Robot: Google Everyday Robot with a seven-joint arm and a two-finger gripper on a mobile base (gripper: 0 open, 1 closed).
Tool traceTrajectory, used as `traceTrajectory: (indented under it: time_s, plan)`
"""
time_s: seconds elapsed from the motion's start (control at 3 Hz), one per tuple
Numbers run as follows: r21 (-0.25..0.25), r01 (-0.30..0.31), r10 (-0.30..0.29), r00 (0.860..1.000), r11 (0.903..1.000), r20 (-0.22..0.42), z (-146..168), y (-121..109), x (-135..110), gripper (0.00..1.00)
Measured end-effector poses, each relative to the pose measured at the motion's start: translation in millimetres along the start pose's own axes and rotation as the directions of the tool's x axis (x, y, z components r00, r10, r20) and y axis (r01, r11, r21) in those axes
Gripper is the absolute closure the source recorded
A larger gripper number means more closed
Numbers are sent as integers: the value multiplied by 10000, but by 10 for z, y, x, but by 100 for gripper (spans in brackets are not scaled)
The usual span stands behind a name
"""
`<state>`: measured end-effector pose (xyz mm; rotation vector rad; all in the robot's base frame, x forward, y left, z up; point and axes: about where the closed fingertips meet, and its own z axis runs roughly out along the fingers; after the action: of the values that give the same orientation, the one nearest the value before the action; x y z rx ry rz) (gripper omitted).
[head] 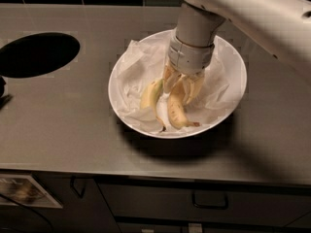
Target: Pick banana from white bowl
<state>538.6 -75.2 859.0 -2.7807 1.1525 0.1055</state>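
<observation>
The white bowl (228,67) sits on the grey counter, lined with crumpled white paper. Two bananas lie in it. The plumper yellow banana (176,114) with a brownish tip lies at the middle front. A thinner, greenish banana (149,97) lies just to its left. My gripper (181,92) reaches straight down into the bowl from the white arm above. Its fingers (169,77) stand on either side of the yellow banana's upper end and are partly open. The banana still rests on the paper.
A black round hole (36,55) is cut in the counter at the left. A dark object (2,93) sits at the left edge. Dark tiles line the back wall. Cabinet drawers with handles (210,200) are below the counter's front edge.
</observation>
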Motion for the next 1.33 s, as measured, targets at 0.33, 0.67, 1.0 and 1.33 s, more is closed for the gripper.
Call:
traceTrajectory:
  time_s: [0.33,0.67,1.0,1.33]
  plan:
    - [-63,32,-32,10000,10000,24,15,-26,6,49]
    - [-341,149,-147,9999,9993,48,99,-119,31,48]
    - [-341,149,-147,9999,9993,48,75,-121,28,38]
    - [-482,145,-140,9999,9987,98,92,-144,29,56]
